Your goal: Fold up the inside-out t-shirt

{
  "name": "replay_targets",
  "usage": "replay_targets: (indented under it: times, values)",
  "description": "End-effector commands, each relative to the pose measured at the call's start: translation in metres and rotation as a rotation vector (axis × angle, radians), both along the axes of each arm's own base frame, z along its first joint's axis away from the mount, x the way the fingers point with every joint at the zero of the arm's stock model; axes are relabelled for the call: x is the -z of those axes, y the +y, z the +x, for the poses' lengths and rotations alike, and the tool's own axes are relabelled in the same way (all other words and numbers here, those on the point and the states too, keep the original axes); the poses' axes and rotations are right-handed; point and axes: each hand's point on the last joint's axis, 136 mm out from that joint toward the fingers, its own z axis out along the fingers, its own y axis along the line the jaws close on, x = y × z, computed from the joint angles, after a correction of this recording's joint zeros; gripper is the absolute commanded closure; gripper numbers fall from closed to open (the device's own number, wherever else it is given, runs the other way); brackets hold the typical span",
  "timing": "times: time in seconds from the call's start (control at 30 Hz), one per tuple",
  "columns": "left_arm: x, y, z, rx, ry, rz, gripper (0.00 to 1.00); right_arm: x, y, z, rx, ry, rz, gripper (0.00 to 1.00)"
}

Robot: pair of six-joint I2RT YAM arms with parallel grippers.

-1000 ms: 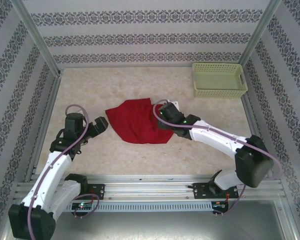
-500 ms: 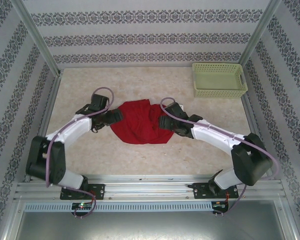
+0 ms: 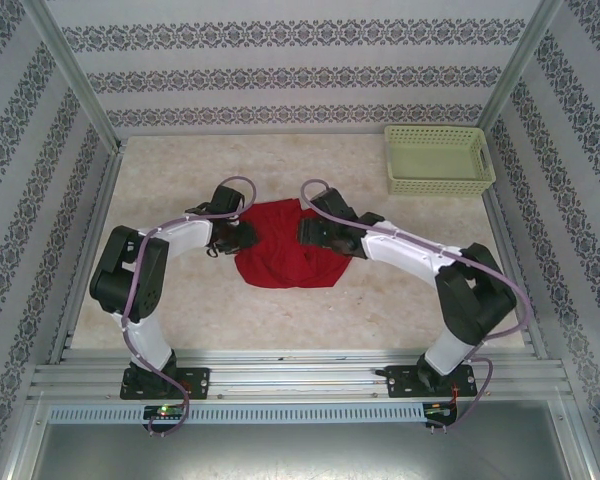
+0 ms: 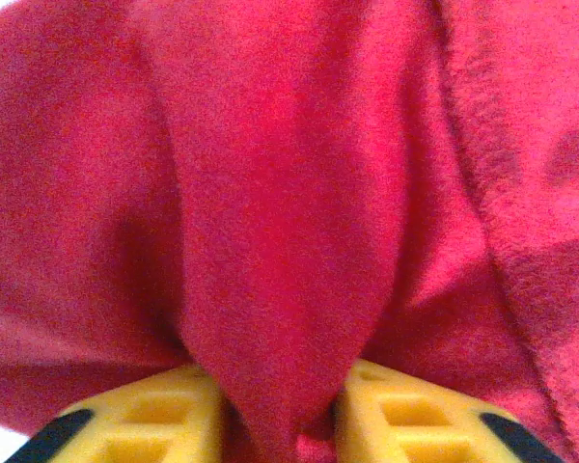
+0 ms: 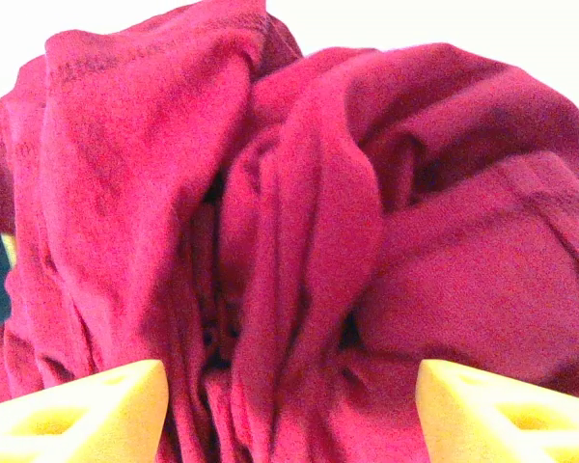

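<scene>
Near edge: a grey aluminium rail [image 3: 300,372] carries both arm bases. Just beyond it, a broad bare strip of the beige marbled desk [image 3: 310,320] spans the full width. There is free room between the rail and the cloth.

Mid desk: the plain bright red soft cloth t-shirt [image 3: 280,258] lies crumpled in a rounded heap, roughly centred left to right. Its near edge is curved, and no edge is laid straight. Both arms bend inward to it from opposite sides.

The left claw [image 3: 242,237] is at the heap's left edge. In the wrist view its yellow fingers [image 4: 145,420] stand close together with an upright fold of the t-shirt pinched between them. The claw is clenched on the cloth.

The right claw [image 3: 305,232] is at the heap's upper right edge. In the wrist view its yellow fingers [image 5: 87,405] stand wide apart, with bunched folds and a stitched hem lying loose between them. The claw is released and grips nothing.

Sides: there is bare desk outside each elbow, up to the metal frame.

Far: open desk runs behind the heap to the back. A pale green plastic lattice basket [image 3: 438,158] stands in the far right corner, well apart from the t-shirt. Patterned walls [image 3: 280,80] close off the back and both sides.
</scene>
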Motion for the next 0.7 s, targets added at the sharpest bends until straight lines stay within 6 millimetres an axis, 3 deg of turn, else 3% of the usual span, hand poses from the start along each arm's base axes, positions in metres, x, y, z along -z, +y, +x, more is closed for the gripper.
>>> replay_targets:
  times: [0.0, 0.07, 0.13, 0.2, 0.27, 0.37, 0.5, 0.6, 0.67]
  values:
    - [-0.018, -0.009, 0.002, 0.022, -0.056, -0.041, 0.83, 0.008, 0.009, 0.006, -0.036, 0.040, -0.041, 0.39]
    - [-0.025, -0.009, -0.002, 0.027, -0.072, -0.047, 0.92, 0.012, 0.010, 0.012, -0.040, 0.052, -0.065, 0.50]
    - [-0.037, -0.006, -0.006, 0.022, -0.105, -0.052, 0.96, 0.010, 0.012, 0.017, -0.051, 0.050, -0.085, 0.67]
    - [-0.055, -0.001, -0.009, 0.019, -0.144, -0.043, 1.00, -0.003, 0.011, 0.023, -0.061, 0.026, -0.109, 0.87]
    - [-0.080, 0.006, -0.009, 0.014, -0.200, -0.020, 1.00, -0.025, 0.006, 0.028, -0.063, -0.022, -0.139, 1.00]
    - [-0.140, 0.023, -0.005, -0.008, -0.329, 0.013, 1.00, -0.082, -0.020, 0.033, -0.017, -0.132, -0.177, 1.00]
    - [-0.254, 0.062, -0.015, -0.094, -0.625, 0.087, 1.00, -0.183, -0.058, 0.019, 0.040, -0.374, -0.123, 1.00]
    - [-0.319, 0.081, -0.037, -0.164, -0.840, 0.089, 1.00, -0.228, -0.083, 0.002, 0.087, -0.472, -0.009, 1.00]
    - [-0.331, 0.085, -0.049, -0.184, -0.894, 0.071, 1.00, -0.237, -0.089, -0.010, 0.094, -0.498, 0.049, 1.00]
